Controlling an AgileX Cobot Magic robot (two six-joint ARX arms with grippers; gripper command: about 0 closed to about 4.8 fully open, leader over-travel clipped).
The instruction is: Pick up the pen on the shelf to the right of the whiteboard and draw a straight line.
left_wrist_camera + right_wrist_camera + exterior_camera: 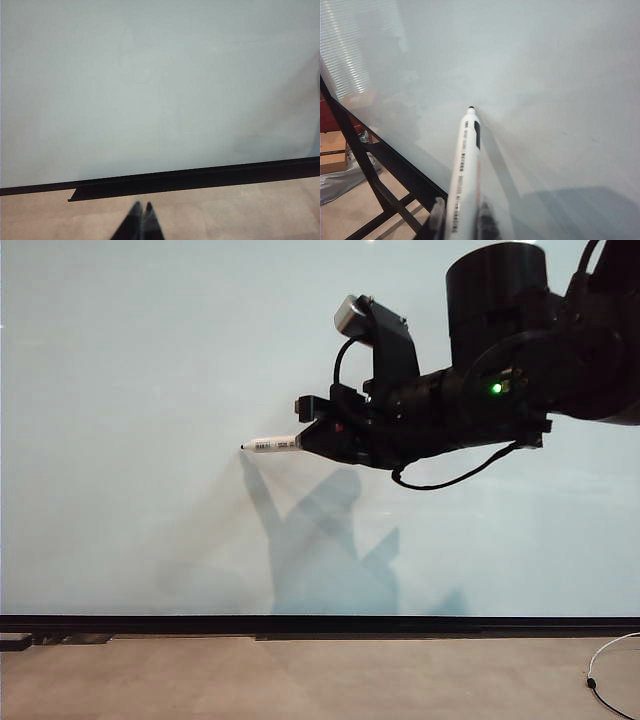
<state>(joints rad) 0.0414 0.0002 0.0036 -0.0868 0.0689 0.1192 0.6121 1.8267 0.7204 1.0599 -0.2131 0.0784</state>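
Right gripper [308,437] pinches the slim white marker pen [272,444], tip near the glossy pale whiteboard [120,390], no stroke visible; next, contact and a level sweep. Left gripper [141,216], pressed together, idles low.

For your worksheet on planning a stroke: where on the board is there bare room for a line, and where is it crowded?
The whiteboard is bare left of the pen tip and down to its black bottom edge. Crowded: the right side, where the right gripper holds the pen. The left gripper sits shut, low by the edge.

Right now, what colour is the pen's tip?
Dark, nearly black, on a white pen; the right wrist view shows it best.
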